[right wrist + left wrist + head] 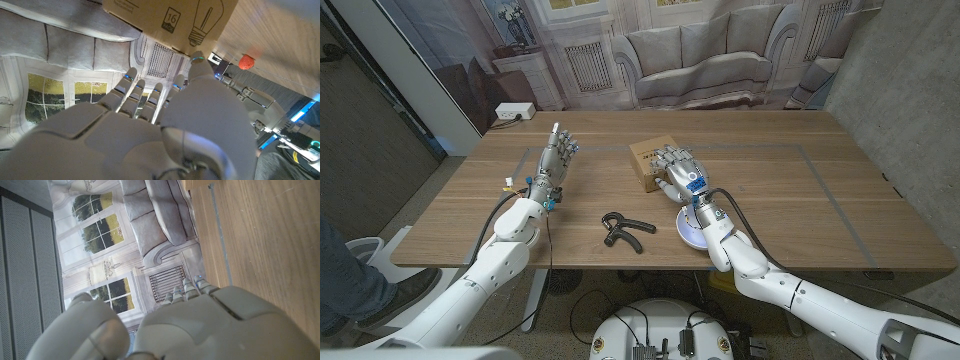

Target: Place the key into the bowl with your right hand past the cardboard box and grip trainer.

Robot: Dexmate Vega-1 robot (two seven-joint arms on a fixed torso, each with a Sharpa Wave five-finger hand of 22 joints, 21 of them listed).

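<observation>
From the head view, the right hand (680,170) hangs with its fingers spread, reaching over the near edge of the cardboard box (648,158) at the middle of the worktop (840,200); nothing can be made out in it, so it reads as released, though the palm side is hidden. The white bowl (688,230) sits under the right forearm near the front edge, and the black grip trainer (622,230) lies just left of it, apart from both box and bowl. The key cannot be picked out anywhere; it may be hidden under the right hand or beside the box. The left hand (554,160) stands upright well to the left, fingers straight and holding nothing. In the left wrist view that left hand (200,325) shows only its back, with bare worktop (265,240) beyond. In the right wrist view the right hand (150,125) points its spread fingers at the cardboard box (170,20), whose printed light-bulb side is close ahead. To do this step well, I judge the hand should first locate the key, pinch it firmly, then lift clear before swinging to the bowl.
</observation>
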